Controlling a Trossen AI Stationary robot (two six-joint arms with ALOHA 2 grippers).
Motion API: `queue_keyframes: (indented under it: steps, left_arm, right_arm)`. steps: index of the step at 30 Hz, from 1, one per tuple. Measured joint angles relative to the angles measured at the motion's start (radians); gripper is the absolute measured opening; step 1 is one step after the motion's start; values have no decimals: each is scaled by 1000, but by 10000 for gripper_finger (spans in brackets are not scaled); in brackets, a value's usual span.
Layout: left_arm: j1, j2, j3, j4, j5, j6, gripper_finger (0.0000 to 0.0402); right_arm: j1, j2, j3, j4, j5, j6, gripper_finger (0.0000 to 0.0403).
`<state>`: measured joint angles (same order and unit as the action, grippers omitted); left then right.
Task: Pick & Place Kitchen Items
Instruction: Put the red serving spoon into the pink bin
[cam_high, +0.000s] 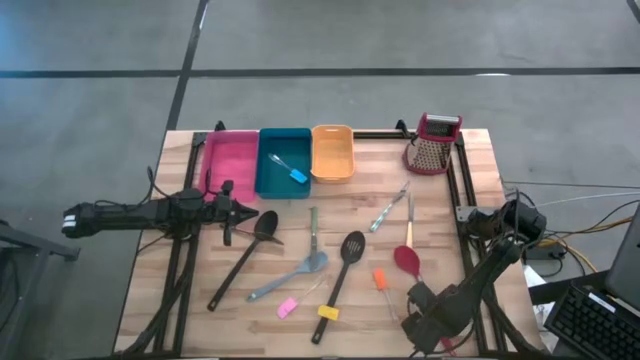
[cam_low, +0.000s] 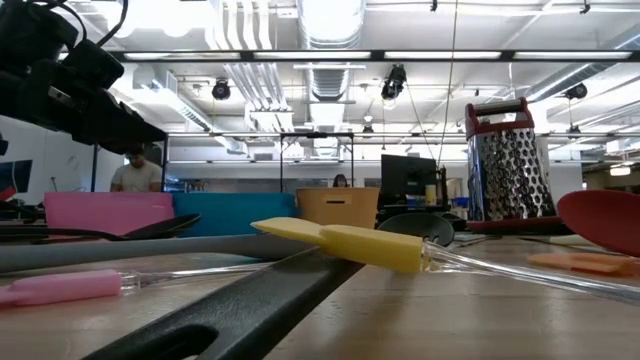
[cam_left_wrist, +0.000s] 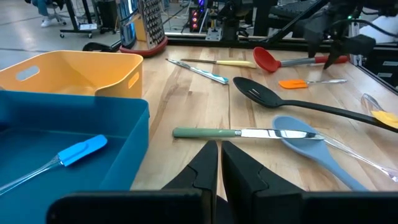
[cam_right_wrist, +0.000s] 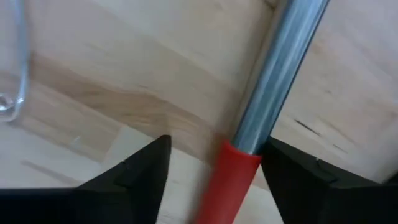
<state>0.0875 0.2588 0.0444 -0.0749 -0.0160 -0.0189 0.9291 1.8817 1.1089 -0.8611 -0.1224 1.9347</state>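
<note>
My right pincer (cam_right_wrist: 214, 168) sits low over the near right part of the counter (cam_high: 480, 200), its fingers spread wide on either side of the red spoon (cam_high: 407, 262), straddling the handle where the red grip meets the metal shaft. Nothing is clamped yet.

The main risk, as I judge it, is the close. The handle is round and smooth, and it runs at a slant between my fingers instead of square across them. If I squeeze like this, it could roll or swivel out, or I might catch only one edge and drop it on the lift. I am also gripping far from the bowl, so the heavy end may sag and drag across the orange-handled tool (cam_high: 380, 279) lying just beside it.

The spoon lies flat, its long axis running roughly front to back on the counter, bowl toward the bins and the handle toward me.

My left pincer (cam_left_wrist: 219, 163) waits with fingers pressed together, empty, near the teal bin (cam_left_wrist: 74, 124), pointing over the green-handled tool (cam_left_wrist: 205, 132).
</note>
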Motion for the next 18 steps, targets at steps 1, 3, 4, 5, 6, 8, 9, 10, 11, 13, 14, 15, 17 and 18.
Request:
queue_keyframes:
  steps: [1,3,4,5,6,8,9,10,11,13,14,15,17,18]
  left_arm:
    - [0,0,0,0,-1,0,23]
    - [0,0,0,0,0,0,23]
    - [0,0,0,0,0,0,23]
    - [0,0,0,0,0,0,23]
    - [0,0,0,0,-1,0,23]
    - [0,0,0,0,-1,0,23]
    - [0,0,0,0,0,0,23]
    - [0,0,0,0,-1,0,23]
    - [0,0,0,0,-1,0,23]
    - [0,0,0,0,0,0,23]
    - [0,0,0,0,-1,0,23]
    - [0,0,0,0,0,0,23]
    - [0,0,0,0,0,0,23]
    - [0,0,0,0,0,0,23]
  right_arm:
    - [0,1,-13,16,1,-4,219]
    - [0,0,-31,38,6,1,188]
    - [0,-3,-40,47,7,8,170]
    - [-2,-3,-45,54,8,12,151]
    - [-2,-8,-50,59,14,15,129]
    - [-1,-10,-53,57,33,18,84]
    - [0,-11,-53,52,43,31,62]
    - [0,-15,-54,46,55,46,51]
    - [0,-16,-53,39,68,55,51]
    - [6,-18,-39,1,108,71,51]
    - [10,-22,-33,-25,127,71,51]
    - [15,-25,-24,-62,148,69,50]
    - [24,-31,3,-135,202,67,50]
    - [28,-32,18,-195,230,70,49]
